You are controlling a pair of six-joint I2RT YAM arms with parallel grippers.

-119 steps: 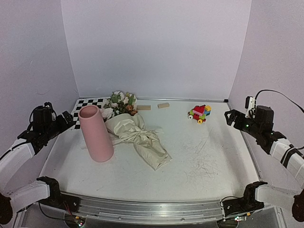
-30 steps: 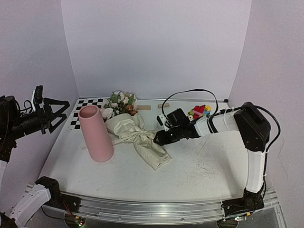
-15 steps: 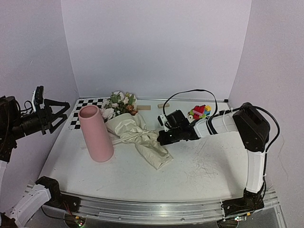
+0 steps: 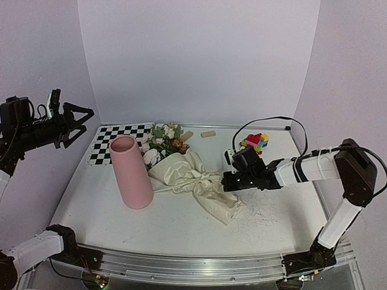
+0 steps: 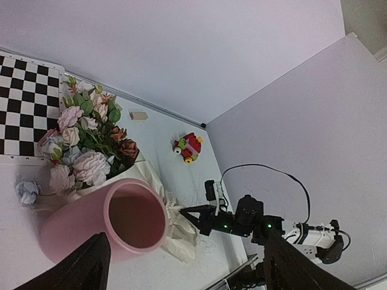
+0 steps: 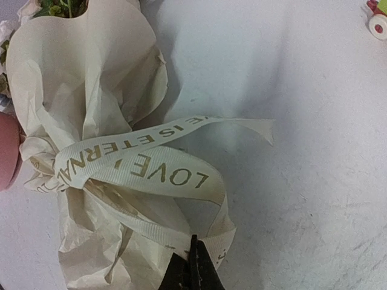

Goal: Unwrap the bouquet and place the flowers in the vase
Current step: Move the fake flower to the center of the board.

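The right pincer (image 6: pixel 193 257) is pressed together on the lower loop of a cream printed ribbon (image 6: pixel 145 166), low over the surface (image 4: pixel 181 226). The ribbon is tied round the waist of the bouquet (image 4: pixel 196 181), which lies on its side straight ahead of the tips. Its kraft paper (image 6: pixel 91 90) has the narrow tail toward the near rim and the wide mouth toward the far wall. The flowers (image 4: pixel 164 138) spill out of that mouth, farther ahead of the pincer and toward the back.

Past the bouquet the vase (image 4: pixel 131 172) stands upright, close against the paper; I cannot tell whether they touch. Its inside shows only pink wall in the left wrist view.

Below the pincer's arm, bare surface runs to the front rail and to the right rim. Behind the arm, toward the far right corner, sits a toy-brick block (image 4: pixel 254 144), well apart from the tips. Two small wooden blocks (image 4: pixel 208 134) lie along the back edge.

The left pincer (image 4: pixel 87 121) hangs high by the left wall with its jaws wide apart, gripping nothing. It is well apart from the vase, with a checkerboard mat (image 4: pixel 118 142) on the surface below and ahead of it.
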